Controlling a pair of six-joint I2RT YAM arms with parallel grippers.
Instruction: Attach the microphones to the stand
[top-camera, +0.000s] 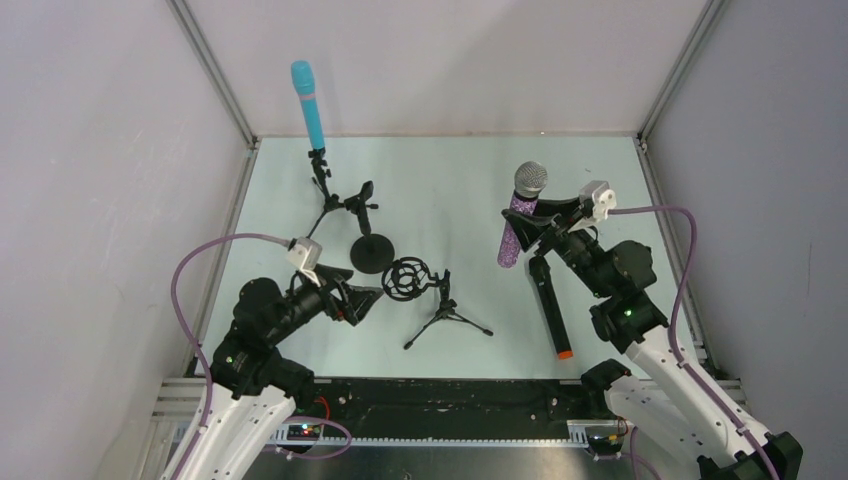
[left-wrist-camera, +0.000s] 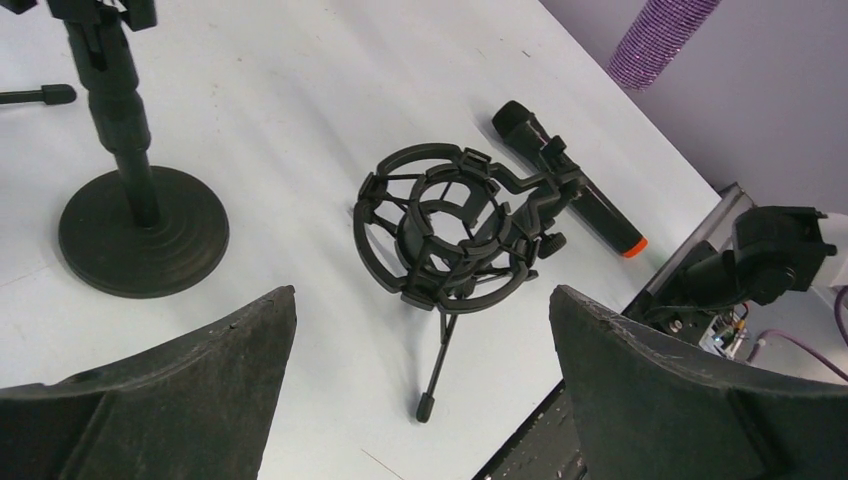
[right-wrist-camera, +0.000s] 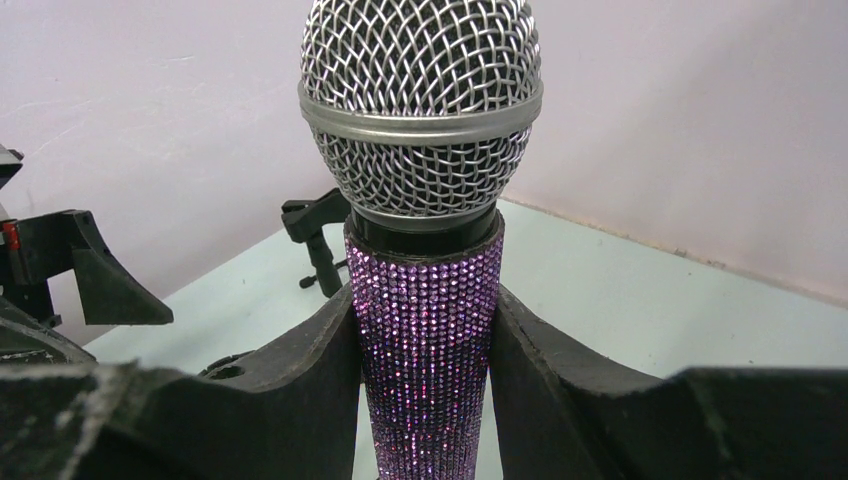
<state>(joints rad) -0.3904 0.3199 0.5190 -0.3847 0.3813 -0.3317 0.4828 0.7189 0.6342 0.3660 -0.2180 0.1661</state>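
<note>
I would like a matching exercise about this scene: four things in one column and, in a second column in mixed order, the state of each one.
Column 1
1. light blue microphone
2. purple glitter microphone
3. black microphone with orange end
4. shock mount

Column 2
A. lying on the table
B. gripped by the right gripper
C. holds nothing
D. standing up on a tripod stand

Pairs: 1-D, 2-B, 3-A, 4-C
</note>
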